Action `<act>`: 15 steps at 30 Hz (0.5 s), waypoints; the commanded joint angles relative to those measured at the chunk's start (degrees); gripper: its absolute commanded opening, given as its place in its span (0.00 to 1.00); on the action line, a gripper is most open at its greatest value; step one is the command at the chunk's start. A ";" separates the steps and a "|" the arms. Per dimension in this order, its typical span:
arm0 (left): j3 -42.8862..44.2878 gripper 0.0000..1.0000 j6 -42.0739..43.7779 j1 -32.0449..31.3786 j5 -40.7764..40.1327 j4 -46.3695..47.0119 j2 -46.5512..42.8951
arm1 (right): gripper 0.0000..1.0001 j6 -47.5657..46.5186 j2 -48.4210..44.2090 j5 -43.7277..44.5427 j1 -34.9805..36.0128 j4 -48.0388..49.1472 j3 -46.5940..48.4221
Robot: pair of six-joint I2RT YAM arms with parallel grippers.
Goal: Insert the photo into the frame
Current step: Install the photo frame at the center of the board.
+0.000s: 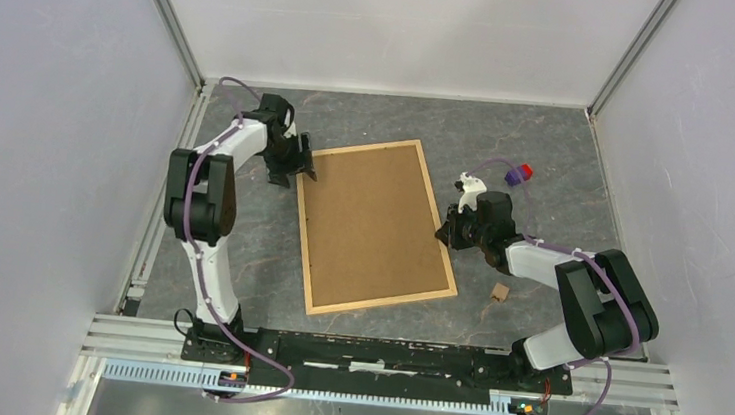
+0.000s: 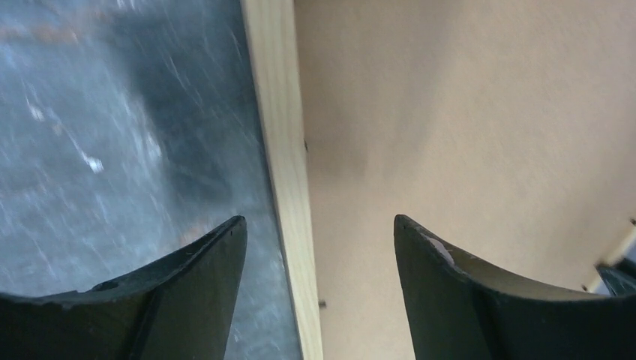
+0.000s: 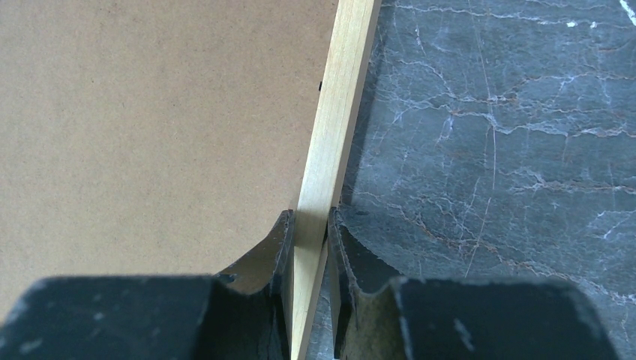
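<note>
The surface (image 1: pixel 549 153) is dark grey stone-look with pale veins, boxed in by 3 plain white walls (image 1: pixel 399 30) and edged on the near side by a metal rail (image 1: pixel 132 330). The frame (image 1: pixel 372 223) lies flat near the middle, back up and slightly askew: a brown fibreboard panel inside thin light wood strips. The left claw (image 2: pixel 319 221) stands open near the frame's far-left corner, 1 finger over the stone, 1 over the panel, the wood strip between them. The right claw (image 3: pixel 309 217) is closed on the frame's right-hand strip, pinching it. A small tan block (image 1: pixel 501 292) lies near the frame's near-right corner.
</note>
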 commanded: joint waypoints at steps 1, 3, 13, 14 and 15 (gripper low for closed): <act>-5.40 0.80 -3.58 -0.24 5.19 4.58 -11.53 | 0.03 -0.74 2.34 0.64 0.93 -8.60 -1.78; -10.00 0.92 -4.87 -0.30 3.30 4.70 -15.29 | 0.09 -0.61 1.82 0.70 1.08 -9.23 -1.68; -32.81 0.84 -13.79 -4.06 0.77 10.25 -30.27 | 0.36 -3.49 -0.87 5.97 1.37 -21.94 4.07; -34.76 0.82 -14.88 -4.92 0.91 11.38 -31.31 | 0.36 -3.93 -0.81 6.98 1.35 -23.37 4.81; -35.97 0.81 -15.53 -5.69 0.69 11.96 -32.51 | 0.36 -4.18 -0.84 7.49 1.37 -24.09 5.32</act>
